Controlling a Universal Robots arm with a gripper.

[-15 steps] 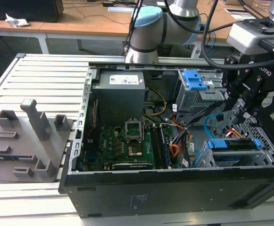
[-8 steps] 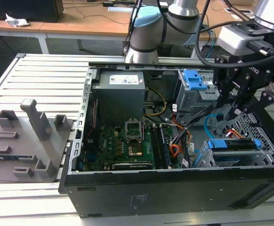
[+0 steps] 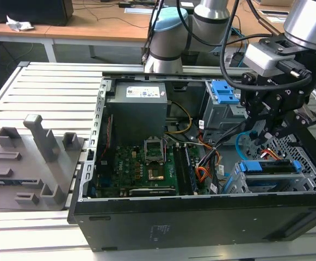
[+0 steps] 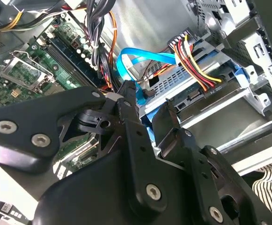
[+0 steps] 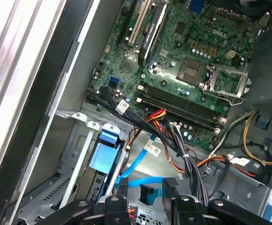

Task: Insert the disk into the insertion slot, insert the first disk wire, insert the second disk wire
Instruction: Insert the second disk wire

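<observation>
Second disk wire point(image 4: 140, 58): thin, springy, slippery; best gripped at its dark plug point(image 4: 145, 92), between my narrowly parted hand point(image 4: 147, 105).

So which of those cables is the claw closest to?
The light-blue cable. It loops just beyond the gripper, its dark plug between the fingertips, while the red-and-yellow wires are already plugged into the disk further off.

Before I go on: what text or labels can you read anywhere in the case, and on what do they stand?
Nothing can be quoted; all print is too small to read.
White label on the power supply: unreadable.
White tag on the black cable bundle: unreadable.
White tag by the second disk wire: unreadable.
</observation>
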